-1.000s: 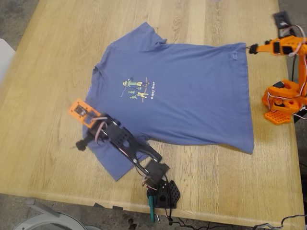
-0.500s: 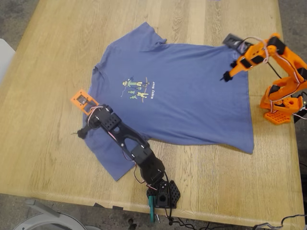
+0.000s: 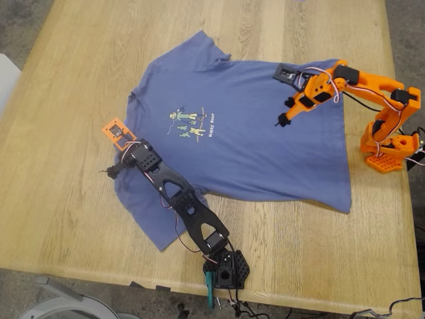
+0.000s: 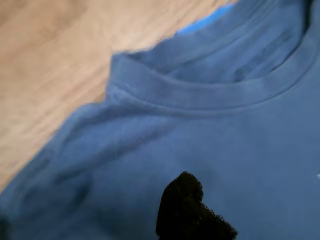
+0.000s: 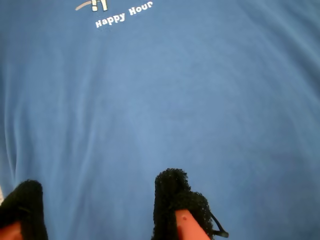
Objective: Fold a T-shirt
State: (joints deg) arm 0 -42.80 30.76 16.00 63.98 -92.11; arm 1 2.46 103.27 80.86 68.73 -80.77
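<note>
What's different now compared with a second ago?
My second gripper swung from the exterior view's right table edge out over the T-shirt, fingers apart, holding nothing. My first gripper edged along the sleeve near the collar. The T-shirt lies flat, unchanged.

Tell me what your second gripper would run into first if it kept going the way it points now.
Most likely the T-shirt itself. My second gripper hangs open over plain blue cloth, angled down toward the chest print; nothing else shows between its pads. How high it hangs above the fabric is unclear.
</note>
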